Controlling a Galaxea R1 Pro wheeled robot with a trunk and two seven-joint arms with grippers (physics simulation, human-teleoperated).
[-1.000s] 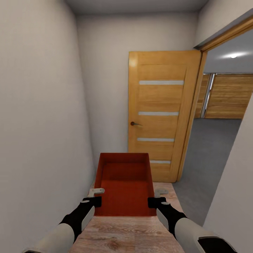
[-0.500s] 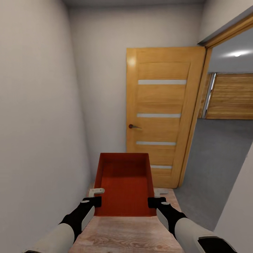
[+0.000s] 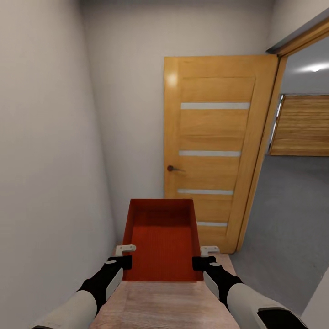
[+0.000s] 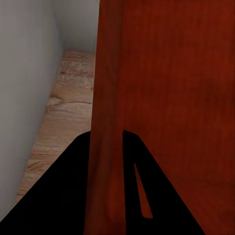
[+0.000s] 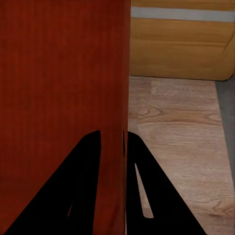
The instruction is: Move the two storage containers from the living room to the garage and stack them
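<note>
Container (image 3: pixel 162 240) hangs above the plank floor (image 3: pixel 164 306), left claw (image 3: pixel 119 261) and right claw (image 3: pixel 204 262) each pinching a side wall, facing a wooden door (image 3: pixel 214 151).

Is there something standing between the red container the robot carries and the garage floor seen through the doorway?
Nothing visible blocks the opening. The storage container, clamped by both end effectors, faces the open wooden door swung against the wall straight ahead; the grey garage floor lies through the doorway to the right, so the robot must turn past the door's edge.
</note>
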